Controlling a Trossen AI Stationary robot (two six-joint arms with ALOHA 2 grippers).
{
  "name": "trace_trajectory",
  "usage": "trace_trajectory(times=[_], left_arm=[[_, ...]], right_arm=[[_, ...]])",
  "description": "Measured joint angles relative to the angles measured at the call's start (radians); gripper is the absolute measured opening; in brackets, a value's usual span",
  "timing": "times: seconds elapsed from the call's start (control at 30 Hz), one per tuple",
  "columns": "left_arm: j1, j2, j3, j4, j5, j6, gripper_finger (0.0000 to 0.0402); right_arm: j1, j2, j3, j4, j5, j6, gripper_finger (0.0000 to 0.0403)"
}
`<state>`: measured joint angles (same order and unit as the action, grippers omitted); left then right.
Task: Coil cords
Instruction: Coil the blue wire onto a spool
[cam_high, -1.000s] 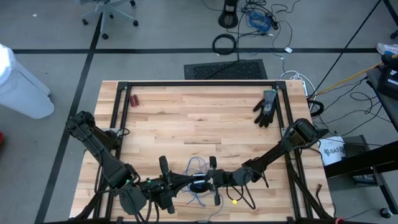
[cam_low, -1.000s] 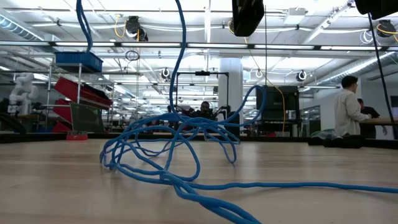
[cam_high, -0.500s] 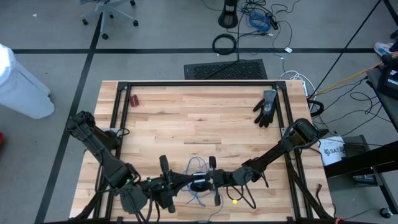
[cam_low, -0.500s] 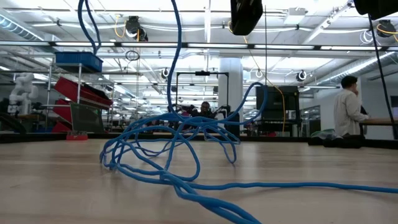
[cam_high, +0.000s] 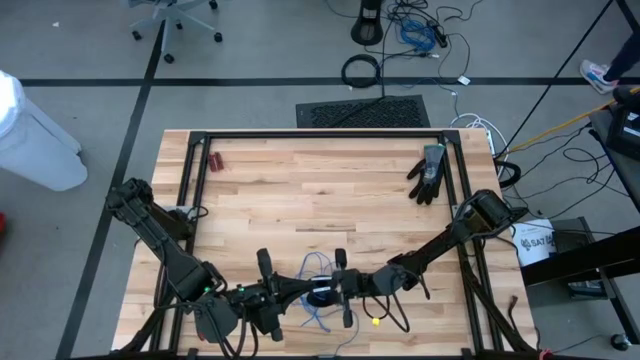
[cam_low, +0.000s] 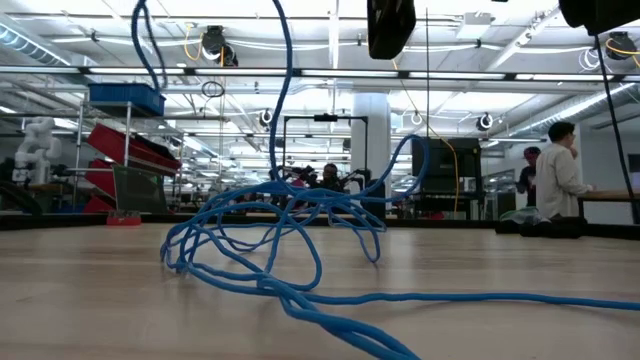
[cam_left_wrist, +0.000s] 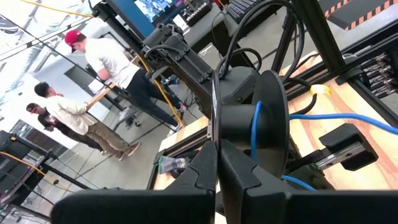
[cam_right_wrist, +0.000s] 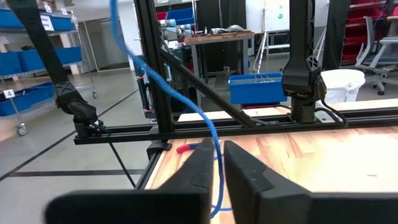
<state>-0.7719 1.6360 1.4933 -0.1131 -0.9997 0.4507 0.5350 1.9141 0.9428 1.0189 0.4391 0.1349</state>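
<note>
Well above the near edge of the tabletop (cam_high: 300, 190) we have our left hand (cam_high: 283, 292) pinched shut, its fingers (cam_left_wrist: 214, 168) closed on the rim of the black spool; whether a strand is caught between them too we cannot tell, though the cable (cam_low: 270, 240) runs up close by in the left wrist view. We judge the hand sits high and central so it can hold the spool while the other hand winds the cable on.

Just right of it, our right hand (cam_high: 338, 287) faces the left one, almost touching. Its two fingers (cam_right_wrist: 202, 171) are closed around the blue strand that passes between them, and we take this as the grip that will carry the cable round. The rest of the cable lies in a loose tangle on the wood under and just in front of both hands, with one strand rising steeply off it in the low view, so it is far from coiled.

Further off, red-handled pliers (cam_high: 215, 160) lie near the far left corner and a black glove (cam_high: 428, 173) near the far right, both well apart from the work. Only the tangle's own crossings could snag. People stand in the room beyond.
</note>
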Motion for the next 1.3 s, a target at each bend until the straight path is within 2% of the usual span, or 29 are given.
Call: trace_trajectory(times=[0.07,0.3,0.4,0.53,0.77,1.0,1.13,1.3], left_arm=[[0.0,0.0,0.0,0.0,0.0,0.0,0.0006],[-0.001,0.0,0.0,0.0,0.0,0.0,0.0006],[-0.002,0.0,0.0,0.0,0.0,0.0,0.0006],[-0.016,0.0,0.0,-0.002,0.0,0.0,0.0006],[-0.03,0.0,0.0,-0.011,0.001,0.026,0.0006],[-0.029,0.0,0.0,-0.069,0.001,0.027,0.0006],[-0.029,0.0,0.0,-0.071,0.001,0.027,0.0006],[-0.029,0.0,0.0,-0.103,0.0,0.027,0.0006]], right_arm=[[0.0,0.0,0.0,-0.001,0.0,-0.005,0.0005],[0.009,0.0,0.0,-0.009,0.032,0.005,0.0001],[0.043,0.0,0.0,-0.031,0.145,0.02,0.0001],[0.111,0.0,0.0,-0.065,0.361,0.049,0.0001],[0.24,-0.018,0.0,-0.004,0.636,0.007,0.0],[0.316,-0.029,0.043,0.169,0.686,-0.201,0.0],[0.327,-0.03,0.124,0.151,0.679,-0.31,0.0],[0.324,-0.03,0.232,0.045,0.593,-0.357,0.0]])
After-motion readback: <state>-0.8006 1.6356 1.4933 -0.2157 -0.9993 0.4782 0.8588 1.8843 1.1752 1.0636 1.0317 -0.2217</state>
